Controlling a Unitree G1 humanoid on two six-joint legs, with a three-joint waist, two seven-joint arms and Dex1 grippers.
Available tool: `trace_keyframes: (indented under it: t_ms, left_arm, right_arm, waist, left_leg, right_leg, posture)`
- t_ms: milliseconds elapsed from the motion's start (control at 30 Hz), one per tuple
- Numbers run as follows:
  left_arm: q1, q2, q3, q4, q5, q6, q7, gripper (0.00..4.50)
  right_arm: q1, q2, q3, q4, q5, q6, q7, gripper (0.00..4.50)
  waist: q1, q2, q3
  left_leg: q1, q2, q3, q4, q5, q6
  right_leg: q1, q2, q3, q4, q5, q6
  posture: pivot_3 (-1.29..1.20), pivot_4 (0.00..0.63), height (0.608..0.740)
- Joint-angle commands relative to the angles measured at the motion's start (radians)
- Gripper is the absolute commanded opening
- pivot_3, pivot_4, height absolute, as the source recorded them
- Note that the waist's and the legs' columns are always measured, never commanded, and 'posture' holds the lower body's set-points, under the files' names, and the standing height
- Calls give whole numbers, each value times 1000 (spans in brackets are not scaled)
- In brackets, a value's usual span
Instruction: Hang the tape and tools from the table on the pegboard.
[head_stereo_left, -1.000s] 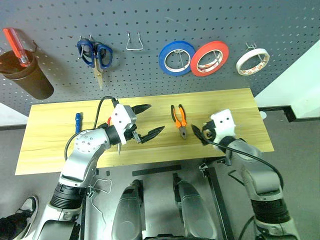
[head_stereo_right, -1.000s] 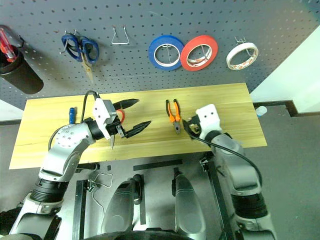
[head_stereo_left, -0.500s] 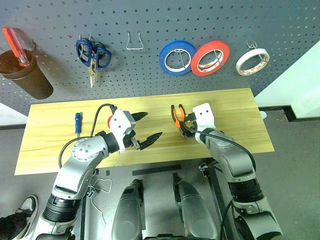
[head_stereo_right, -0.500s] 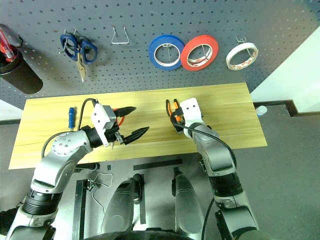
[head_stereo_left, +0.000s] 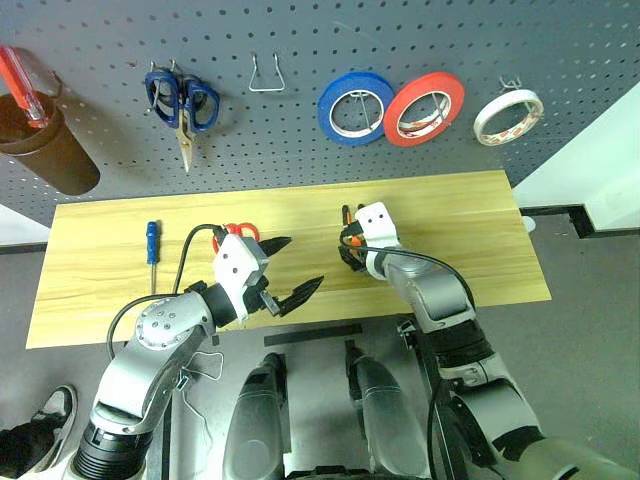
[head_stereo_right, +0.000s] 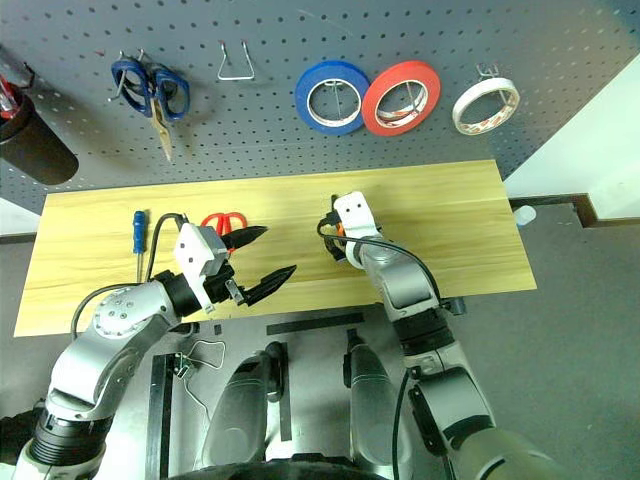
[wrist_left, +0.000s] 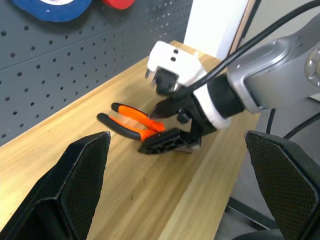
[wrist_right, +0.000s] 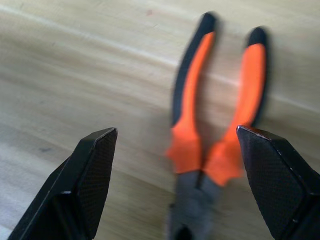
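The orange-handled pliers (wrist_right: 210, 125) lie flat on the table (head_stereo_left: 460, 230), handles toward the pegboard (head_stereo_left: 100, 40). My right gripper (wrist_right: 176, 132) hangs open just above them, one finger on each side of the joint. The left gripper (head_stereo_left: 302, 262) is open and empty over the table's near edge, to the pliers' left. Red-handled scissors (head_stereo_left: 235, 233) lie behind it, partly covered by its wrist. A blue-handled screwdriver (head_stereo_left: 152, 242) lies further left. The whitish tape (head_stereo_left: 508, 116) hangs on a hook at the board's right.
On the pegboard hang blue-handled scissors (head_stereo_left: 180, 100), an empty wire hook (head_stereo_left: 265, 78), a blue tape roll (head_stereo_left: 355, 107) and a red tape roll (head_stereo_left: 430, 103). A brown cup (head_stereo_left: 45, 155) at the far left holds a red screwdriver.
My right gripper has swung left and forward from the table's right part to sit over the pliers. The left gripper has drawn back toward me, uncovering the red scissors.
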Motion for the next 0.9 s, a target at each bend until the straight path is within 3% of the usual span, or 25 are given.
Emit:
trace_keyframes:
  t_ms: [33, 433, 600, 700, 900]
  left_arm:
    - [18, 2, 6, -59, -13, 6, 16, 4500]
    - [21, -1, 2, -72, -18, 14, 29, 4500]
    - [13, -16, 15, -71, -32, -10, 23, 4500]
    - [18, -15, 23, -78, -40, -10, 23, 4500]
    - [22, -15, 17, -72, -41, -12, 22, 4500]
  right_arm:
    - [-20, 4, 1, 19, -16, -23, 6, 3985]
    - [-40, -1, 3, 50, -44, -59, 24, 3985]
    - [-2, -29, 20, -73, -49, -100, 62, 3985]
    - [14, -12, -8, -262, -20, 0, 56, 4475]
    - [26, 53, -39, -444, -15, 268, -19, 4475]
  waist:
    - [1, 0, 0]
    - [1, 0, 3]
    - [1, 0, 5]
    - [0, 1, 8]
    - [-1, 1, 9]
  left_leg:
    - [-1, 0, 0, 0, 0, 0]
    - [-8, 0, 0, 0, 0, 0]
    - [-8, 0, 0, 0, 0, 0]
    - [-9, 0, 0, 0, 0, 0]
    - [-10, 1, -1, -1, 0, 0]
  right_leg:
    - [-1, 0, 0, 0, 0, 0]
    - [-8, 0, 0, 0, 0, 0]
    - [-8, 0, 0, 0, 0, 0]
    - [-9, 0, 0, -1, 0, 0]
    - [-10, 1, -1, 0, 0, 0]
  posture:
    - [45, 452, 721]
    - [42, 451, 721]
    - [41, 452, 721]
    - [35, 453, 721]
    - [24, 453, 721]
